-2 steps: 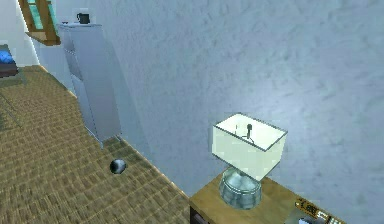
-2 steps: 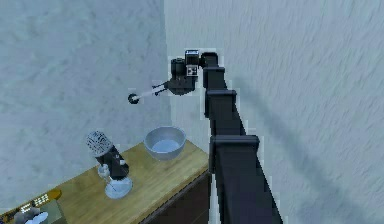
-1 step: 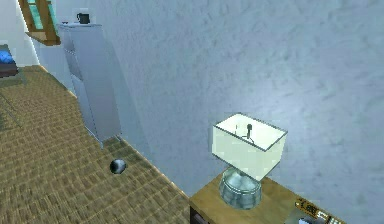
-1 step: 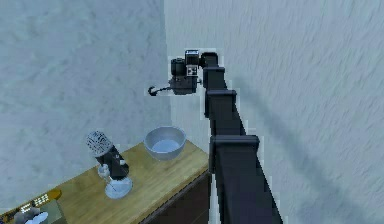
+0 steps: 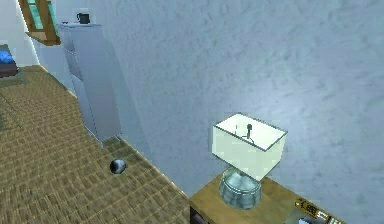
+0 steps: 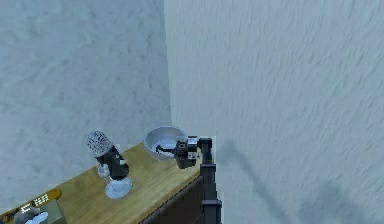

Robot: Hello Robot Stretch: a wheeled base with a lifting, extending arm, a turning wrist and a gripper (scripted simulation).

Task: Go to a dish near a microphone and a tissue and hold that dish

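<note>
A white round dish (image 6: 160, 137) lies on the far corner of a wooden table (image 6: 150, 185), close to where two walls meet. A grey microphone (image 6: 104, 155) on a pale round stand rises just left of it on the same tabletop. The dark arm bar (image 6: 208, 192) comes up along the table's right edge. At its top, my gripper (image 6: 174, 150) reaches left to the dish's near rim. The dish rests on the table at the fingers, so I cannot tell whether the gripper holds anything.
A small pale box-like thing (image 6: 36, 210) lies at the table's left end. In the forward view, a lamp (image 5: 247, 150) with a square shade stands on the table at the bottom right. A pale cabinet (image 5: 92, 80) stands by the wall, with a small round thing (image 5: 118, 165) on the floor nearby.
</note>
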